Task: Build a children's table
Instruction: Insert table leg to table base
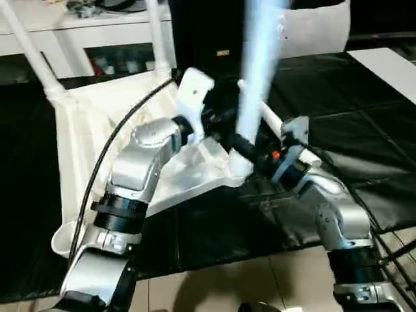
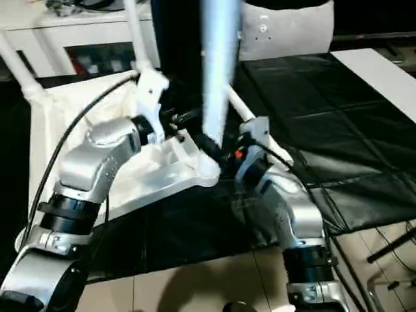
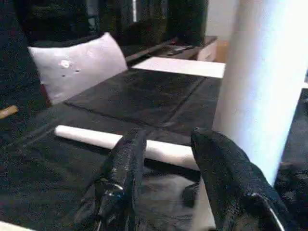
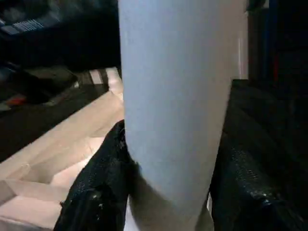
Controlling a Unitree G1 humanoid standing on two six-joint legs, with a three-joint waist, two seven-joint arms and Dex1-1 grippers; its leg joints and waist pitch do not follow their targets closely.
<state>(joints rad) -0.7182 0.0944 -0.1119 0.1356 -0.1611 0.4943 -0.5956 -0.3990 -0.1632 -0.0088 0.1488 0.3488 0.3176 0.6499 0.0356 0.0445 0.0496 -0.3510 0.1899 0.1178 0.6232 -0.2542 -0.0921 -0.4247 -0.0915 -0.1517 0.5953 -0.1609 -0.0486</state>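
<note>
The children's table top (image 1: 78, 130) lies upside down on the black mat, white, with two legs (image 1: 29, 45) (image 1: 156, 32) standing in its far corners. A third leg (image 1: 260, 58) rises upright from the near right corner socket. My right gripper (image 4: 168, 144) is shut on this leg low down, one finger on each side. Just left of that leg is my left gripper (image 3: 166, 139), open and holding nothing. Another white leg (image 3: 96, 137) lies loose on the mat beyond the fingers (image 3: 125, 159).
A white cabinet (image 1: 78, 32) stands at the back left and a grey cushion (image 3: 77, 67) at the back. A white board (image 1: 390, 65) lies far right on the mat (image 1: 351, 130). Tiled floor (image 1: 260, 279) borders the front. A black cable (image 1: 110, 149) runs over my left arm.
</note>
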